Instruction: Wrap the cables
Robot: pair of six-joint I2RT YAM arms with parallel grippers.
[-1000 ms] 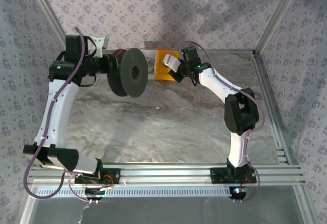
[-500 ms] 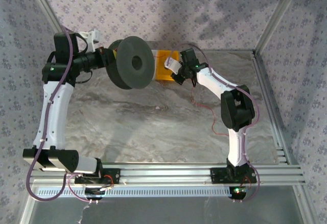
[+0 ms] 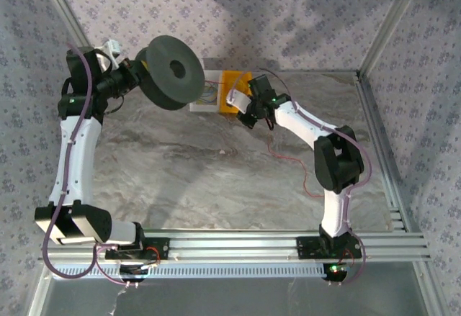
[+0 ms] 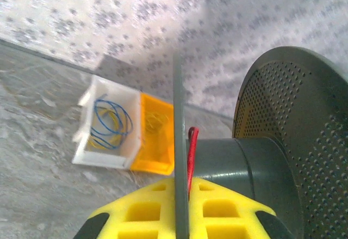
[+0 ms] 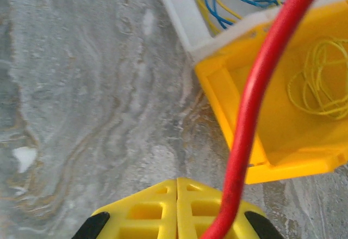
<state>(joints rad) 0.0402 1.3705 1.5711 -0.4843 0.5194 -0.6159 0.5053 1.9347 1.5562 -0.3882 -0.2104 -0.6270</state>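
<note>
In the upper left of the top view, the left end effector (image 3: 138, 75) is clenched on the black spool (image 3: 173, 71). It holds the spool clear of the surface (image 3: 187, 186) with the hub hole turned toward the camera. The left wrist view suggests why: the yellow fingers (image 4: 136, 217) pinch one thin flange edge-on, which leaves the core bare for winding. A short run of the red cable (image 4: 191, 157) lies against that flange at the core. Just right of the spool, at the back edge of the surface, a white bin (image 3: 196, 104) of blue and yellow wire loops touches a yellow bin (image 3: 232, 86); both look like stores for other wires. Further right, the right end effector (image 3: 243, 111) sits just in front of the yellow bin, fingers pressed together. In its wrist view the red cable crosses the right finger and climbs to the upper right; I cannot tell whether it is pinched or only draped there. Likely this arm feeds and tensions the line. Slack trails over the surface toward the lower right, near the right arm, so much seems unwound.
</note>
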